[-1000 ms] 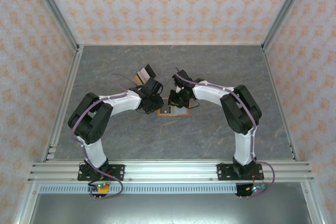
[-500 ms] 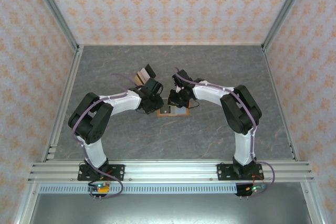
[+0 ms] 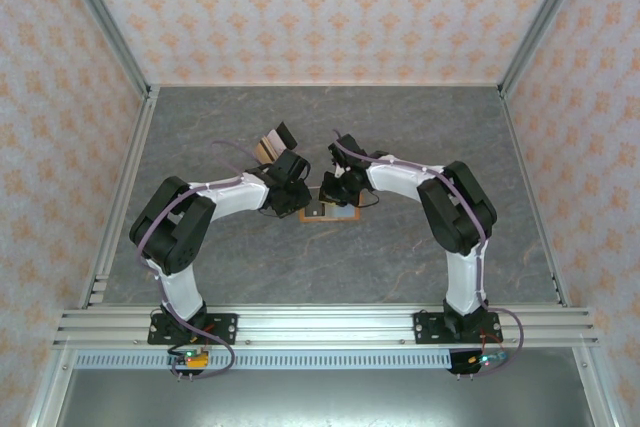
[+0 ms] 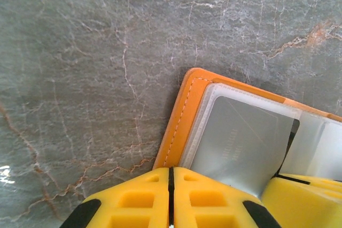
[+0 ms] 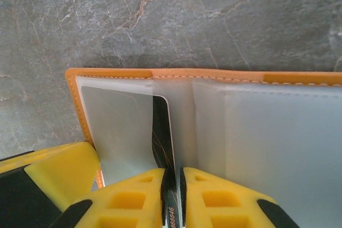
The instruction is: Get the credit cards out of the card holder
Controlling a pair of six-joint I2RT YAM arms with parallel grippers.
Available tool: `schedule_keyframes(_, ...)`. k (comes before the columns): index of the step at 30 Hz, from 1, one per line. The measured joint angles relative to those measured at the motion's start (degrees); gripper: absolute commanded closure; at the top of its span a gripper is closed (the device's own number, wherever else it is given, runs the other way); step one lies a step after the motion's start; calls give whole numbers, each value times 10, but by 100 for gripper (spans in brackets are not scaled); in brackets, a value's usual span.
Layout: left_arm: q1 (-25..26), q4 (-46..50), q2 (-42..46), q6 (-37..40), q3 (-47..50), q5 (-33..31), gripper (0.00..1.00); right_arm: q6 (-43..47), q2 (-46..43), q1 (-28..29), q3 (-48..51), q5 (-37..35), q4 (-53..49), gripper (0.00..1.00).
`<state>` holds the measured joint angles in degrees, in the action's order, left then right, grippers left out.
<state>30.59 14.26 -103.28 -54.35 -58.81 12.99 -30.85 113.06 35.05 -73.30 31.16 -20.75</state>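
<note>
The orange card holder (image 3: pixel 341 214) lies open on the grey table between both grippers. In the right wrist view its orange rim (image 5: pixel 214 73) frames frosted inner sleeves. My right gripper (image 5: pixel 172 177) is partly open around a black card (image 5: pixel 162 132) with printed digits, which stands on edge, its far part still beside the left sleeve. In the left wrist view my left gripper (image 4: pixel 171 173) is shut, its tips down at the holder's orange rim (image 4: pixel 184 116), with nothing visible between them. A grey sleeve (image 4: pixel 240 142) with faint print lies beside them.
At least three loose cards, tan, pale pink and black, lie just behind the left gripper (image 3: pixel 290 190). The right gripper (image 3: pixel 335 187) is close to it over the holder. Patterned walls and metal rails border the table.
</note>
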Motion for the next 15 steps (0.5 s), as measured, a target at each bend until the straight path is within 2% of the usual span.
schedule_keyframes(15,-3,-2,0,0,0,0,91,0,-2,-11,33,38,60,84)
